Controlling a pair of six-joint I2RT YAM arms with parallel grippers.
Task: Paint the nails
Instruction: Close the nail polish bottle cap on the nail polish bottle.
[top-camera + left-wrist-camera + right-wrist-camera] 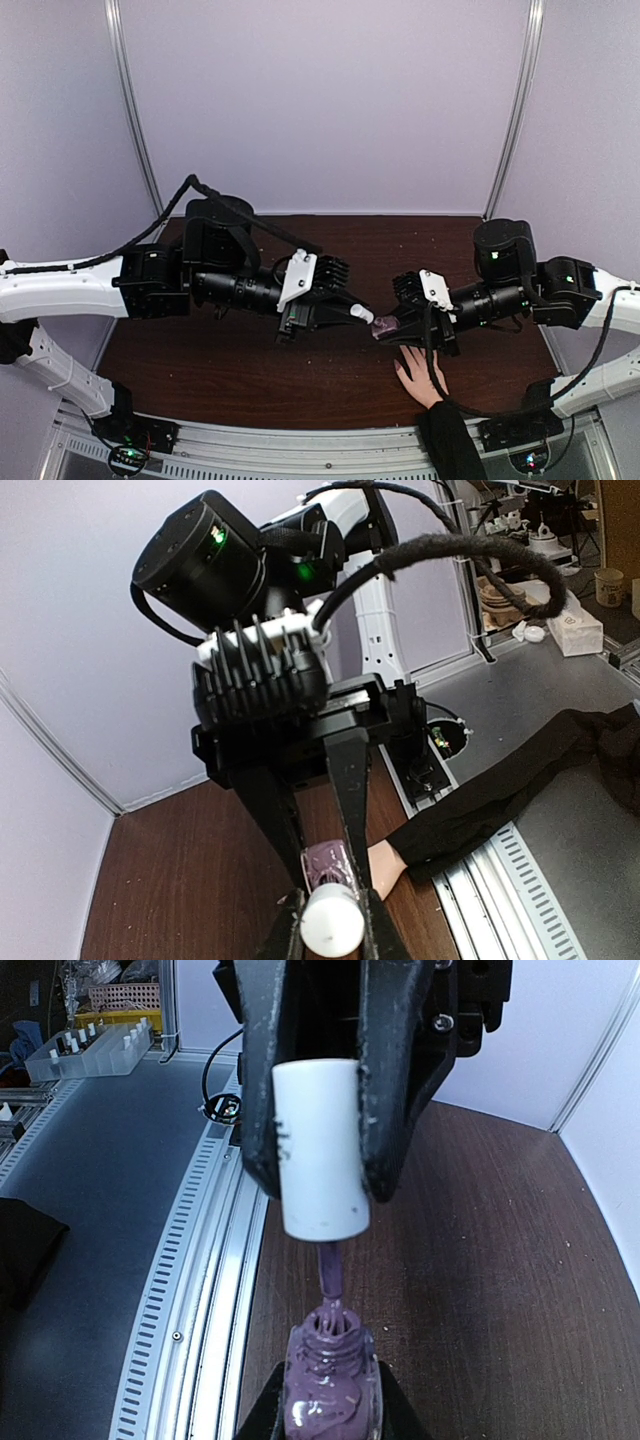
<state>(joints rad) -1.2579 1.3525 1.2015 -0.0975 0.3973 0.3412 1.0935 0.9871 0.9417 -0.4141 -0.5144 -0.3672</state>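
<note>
A light-skinned hand (421, 379) with a black sleeve (449, 443) lies flat at the table's front edge, with its fingertips just under my right gripper. The nails are too small to make out. My right gripper (330, 1412) is shut on a small clear bottle (330, 1392) smeared with purple polish. My left gripper (332, 926) is shut on the white cap (332, 920). The cap's purple brush stem (329, 1272) dips into the bottle's neck. In the top view both grippers meet above the table, the left gripper (361, 314) beside the right gripper (388, 328), just left of the hand.
The dark wooden table (230, 360) is bordered by a metal rail (300, 450) at the front and pale walls behind. The right arm's black cable (470, 408) loops over the hand's wrist area.
</note>
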